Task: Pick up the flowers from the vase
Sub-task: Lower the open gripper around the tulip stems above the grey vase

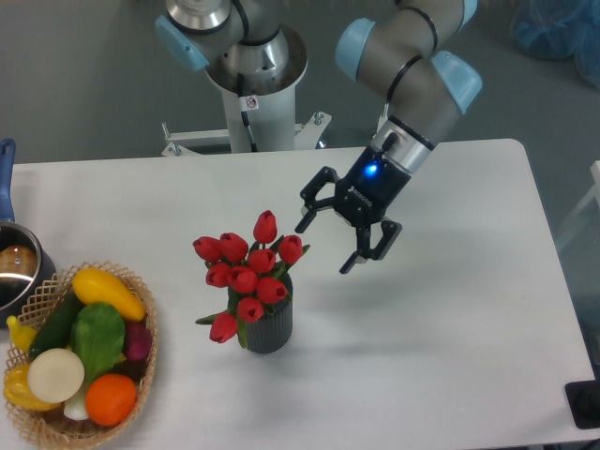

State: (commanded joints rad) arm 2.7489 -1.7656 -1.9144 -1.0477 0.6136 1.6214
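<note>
— Where was the gripper (pixel 325 246)?
— It hung over the middle of the table (pixel 450 309), tilted, fingers spread wide, holding nothing, just right of the flowers (pixel 247 272).
— And the flowers?
— They stood in the vase (pixel 270 328), a little left of the table's middle.
— What else was there?
— A basket (pixel 141 375) of vegetables (pixel 84 352) sat at the front left corner, with a pot (pixel 17 267) behind it at the left edge.

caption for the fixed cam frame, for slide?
Open gripper hovers right of the red tulips standing in the ribbed grey vase.
</note>
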